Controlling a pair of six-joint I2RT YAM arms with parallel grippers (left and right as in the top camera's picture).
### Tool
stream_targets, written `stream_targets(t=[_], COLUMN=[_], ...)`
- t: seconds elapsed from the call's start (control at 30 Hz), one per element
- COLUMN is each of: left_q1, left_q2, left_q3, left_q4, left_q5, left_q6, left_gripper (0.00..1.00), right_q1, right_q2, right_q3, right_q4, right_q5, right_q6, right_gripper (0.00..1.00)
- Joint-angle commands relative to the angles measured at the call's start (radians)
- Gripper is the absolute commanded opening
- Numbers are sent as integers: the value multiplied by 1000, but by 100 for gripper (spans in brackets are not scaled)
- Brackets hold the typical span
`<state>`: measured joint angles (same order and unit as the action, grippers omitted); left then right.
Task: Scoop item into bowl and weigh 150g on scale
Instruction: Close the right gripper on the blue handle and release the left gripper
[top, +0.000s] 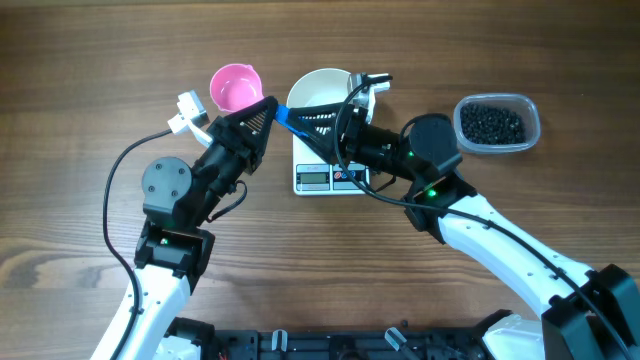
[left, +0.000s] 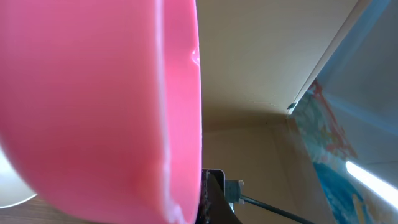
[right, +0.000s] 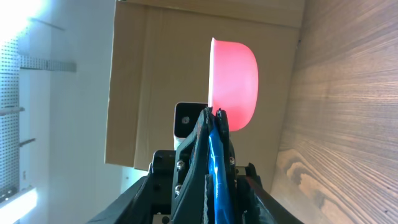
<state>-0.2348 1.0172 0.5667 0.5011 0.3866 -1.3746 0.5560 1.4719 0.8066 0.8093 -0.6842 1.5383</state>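
- Left gripper (top: 268, 108): closed on the pink scoop (top: 237, 88) near where its blue handle (top: 284, 119) leaves the cup. The cup is held clear of the table (top: 80, 60).
- Right gripper (top: 294, 120): tip meets the left one nose to nose, jaws close on either side of the free end of the handle. Can't tell if they actually clamp it.
- Item (top: 492, 122): black beads sitting in the clear tub (top: 530, 108) at far right, well apart from both grippers. None visible in the scoop.
- Bowl (top: 305, 88): white, on top of the scale (top: 330, 180), just right of the scoop cup. The scale's display edge sticks out at the front.
- In the way: the right gripper body hangs across the bowl and covers most of its inside, so its contents can't be read. Only a strip of bare white wall shows at the rim.
- Only overhead shows the tub, scale and bowl together.
- Right wrist view: camera rolled, table (right: 348, 124) down the right side. The handle (right: 219, 174) shows edge-on between the right gripper's (right: 213, 117) jaws, and the scoop (right: 235, 84) beyond has a gap to the wood. Cardboard panel behind.
- Left wrist view: the scoop (left: 93, 106) fills the left half and blocks the fingers. Beige wall and a cable plug to the right.
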Motion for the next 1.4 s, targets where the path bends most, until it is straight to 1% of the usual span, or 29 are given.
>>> stream_targets(t=[0.0, 0.17, 0.5, 0.53, 0.63, 0.67, 1.03, 1.37], left_q1=[-6, -6, -6, -6, -6, -6, -6, -6], left_q2=[3, 3, 3, 3, 3, 3, 3, 3], left_q3=[-5, -5, -5, -5, -5, -5, -5, -5], left_q4=[4, 4, 5, 5, 10, 12, 12, 12], left_q5=[5, 5, 6, 6, 5, 6, 6, 14], left_q6=[5, 5, 5, 5, 5, 5, 5, 5], left_gripper=[4, 4, 4, 4, 4, 4, 4, 4], right_q1=[4, 4, 4, 4, 4, 4, 4, 4], right_q2=[10, 10, 10, 10, 10, 10, 10, 10], right_q3=[6, 6, 6, 6, 6, 6, 6, 6], right_q4=[9, 8, -3, -3, -3, -3, -3, -3], right_q5=[-21, -31, -36, -35, -35, -35, -36, -41], right_q6=[10, 10, 9, 8, 8, 9, 9, 10], right_gripper=[40, 36, 36, 37, 42, 42, 38, 38])
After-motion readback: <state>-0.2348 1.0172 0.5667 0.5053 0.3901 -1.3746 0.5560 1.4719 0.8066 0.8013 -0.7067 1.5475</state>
